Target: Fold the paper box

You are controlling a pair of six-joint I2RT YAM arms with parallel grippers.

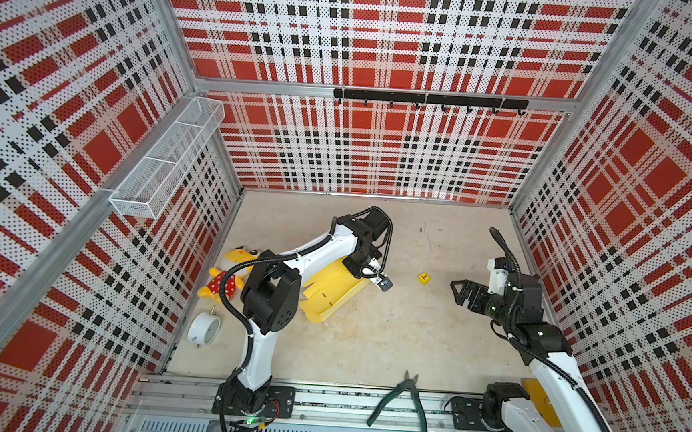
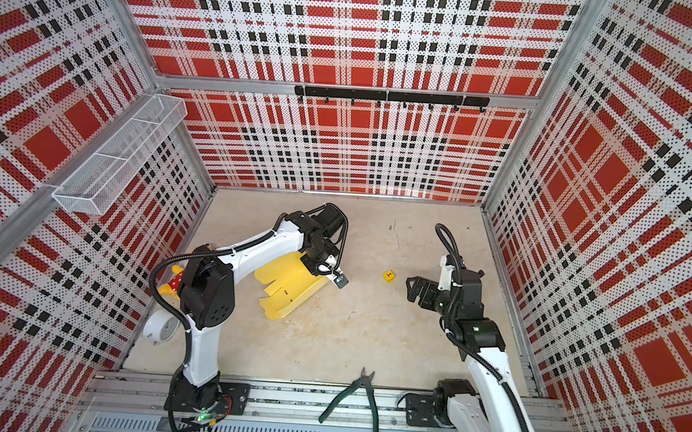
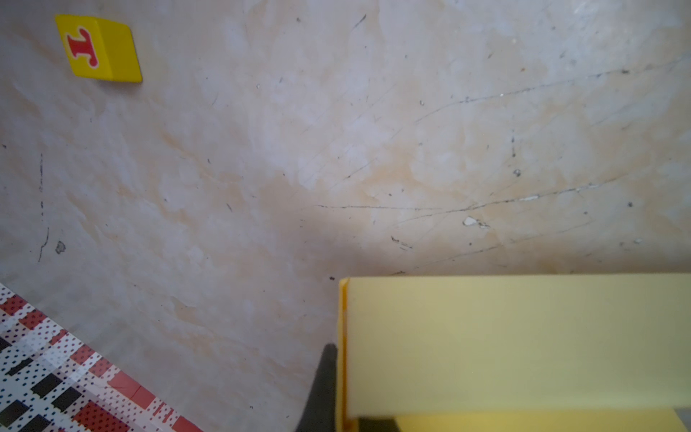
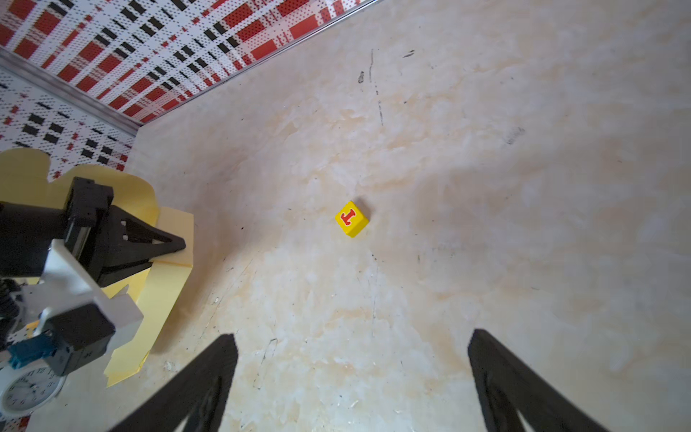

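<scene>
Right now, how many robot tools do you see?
2: the left tool, shut on a raised flap of the paper box; the right tool, open, right of the small yellow cube.

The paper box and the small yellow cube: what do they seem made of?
The paper box: thin pale yellow cardboard, matte; its cut edge looks thin and its flaps bend. The small yellow cube: smooth, probably painted wood or plastic; crisp edges, printed red mark.
</scene>
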